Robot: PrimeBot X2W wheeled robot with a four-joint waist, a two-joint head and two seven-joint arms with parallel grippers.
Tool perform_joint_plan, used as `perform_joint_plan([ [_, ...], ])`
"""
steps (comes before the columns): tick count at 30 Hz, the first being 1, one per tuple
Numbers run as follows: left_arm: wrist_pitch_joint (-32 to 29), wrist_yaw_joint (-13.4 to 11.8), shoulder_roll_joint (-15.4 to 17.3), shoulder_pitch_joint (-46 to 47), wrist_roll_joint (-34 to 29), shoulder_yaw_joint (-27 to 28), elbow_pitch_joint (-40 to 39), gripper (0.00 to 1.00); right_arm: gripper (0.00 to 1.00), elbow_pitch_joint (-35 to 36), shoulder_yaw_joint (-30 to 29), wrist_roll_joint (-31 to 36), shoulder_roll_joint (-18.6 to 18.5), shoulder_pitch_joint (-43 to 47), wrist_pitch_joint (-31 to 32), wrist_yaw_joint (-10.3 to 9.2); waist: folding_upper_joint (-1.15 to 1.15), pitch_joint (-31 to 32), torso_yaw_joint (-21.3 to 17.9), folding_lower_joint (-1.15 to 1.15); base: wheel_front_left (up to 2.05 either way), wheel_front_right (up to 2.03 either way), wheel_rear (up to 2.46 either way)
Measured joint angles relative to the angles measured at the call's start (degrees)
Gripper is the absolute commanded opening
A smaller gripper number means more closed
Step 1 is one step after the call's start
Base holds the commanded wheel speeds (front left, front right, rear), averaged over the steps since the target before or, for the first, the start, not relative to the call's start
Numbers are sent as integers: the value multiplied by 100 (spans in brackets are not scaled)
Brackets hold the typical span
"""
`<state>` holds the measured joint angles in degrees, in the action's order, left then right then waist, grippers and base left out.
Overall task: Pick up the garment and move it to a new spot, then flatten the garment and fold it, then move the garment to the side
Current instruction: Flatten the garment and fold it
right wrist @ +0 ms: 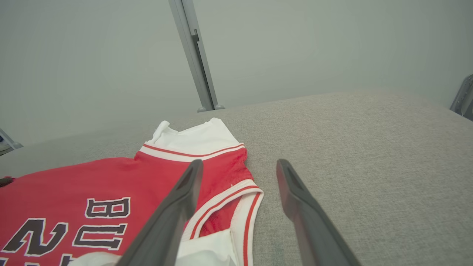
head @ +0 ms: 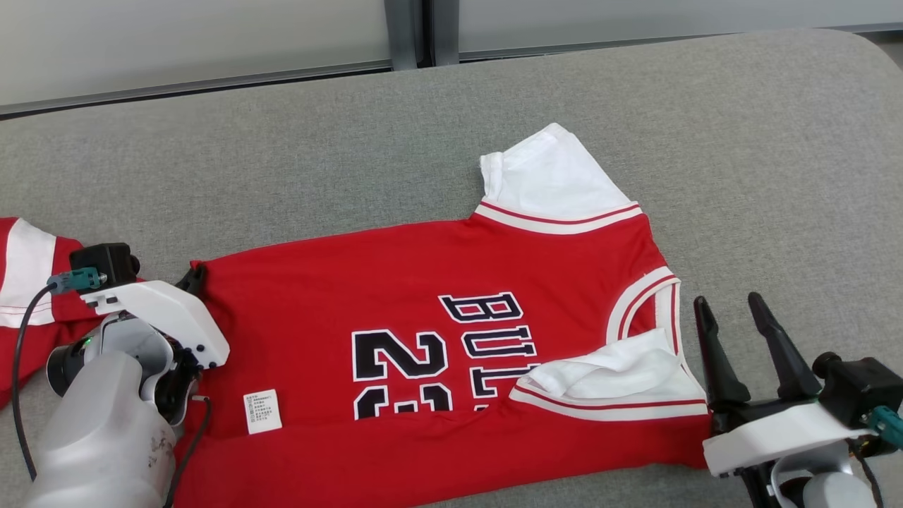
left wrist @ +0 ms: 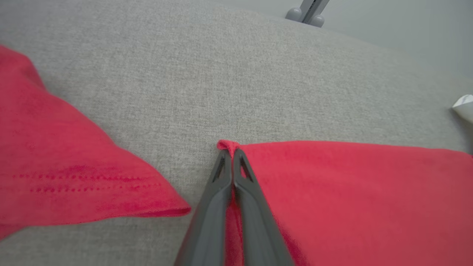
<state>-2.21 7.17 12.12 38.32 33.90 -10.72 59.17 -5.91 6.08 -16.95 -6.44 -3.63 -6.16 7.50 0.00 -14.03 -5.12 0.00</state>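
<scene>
The red jersey (head: 423,296) is spread on the gray cushion (head: 282,176), one hem corner being pinched between the closed fingers of the left gripper (left wrist: 231,152), while the fingers of the right gripper (head: 727,298) are held apart just beside the collar end.

Left end effector (left wrist: 229,151) pinched closed, right end effector (head: 728,302) spread.

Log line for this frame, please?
left gripper: shut on jersey corner | right gripper: open, beside neckline | jersey: spread on grey surface, near edge folded over print | second red garment: far left
</scene>
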Motion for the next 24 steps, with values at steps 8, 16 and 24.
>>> perform_joint_plan([
  [8,414,25,-21,308,-13,-237,134,0,100,-388,-244,-293,-366,-695,60,-1,0,-115,113,0,0,0,0],
  [16,539,26,-257,817,44,-582,14,0,100,-1228,-197,-613,-779,-2230,325,-1,0,-537,390,0,0,0,0],
  [24,659,26,-532,1202,223,-982,-163,0,100,-2506,533,-924,-1029,-3948,786,-1,0,-1077,873,0,0,0,0],
])
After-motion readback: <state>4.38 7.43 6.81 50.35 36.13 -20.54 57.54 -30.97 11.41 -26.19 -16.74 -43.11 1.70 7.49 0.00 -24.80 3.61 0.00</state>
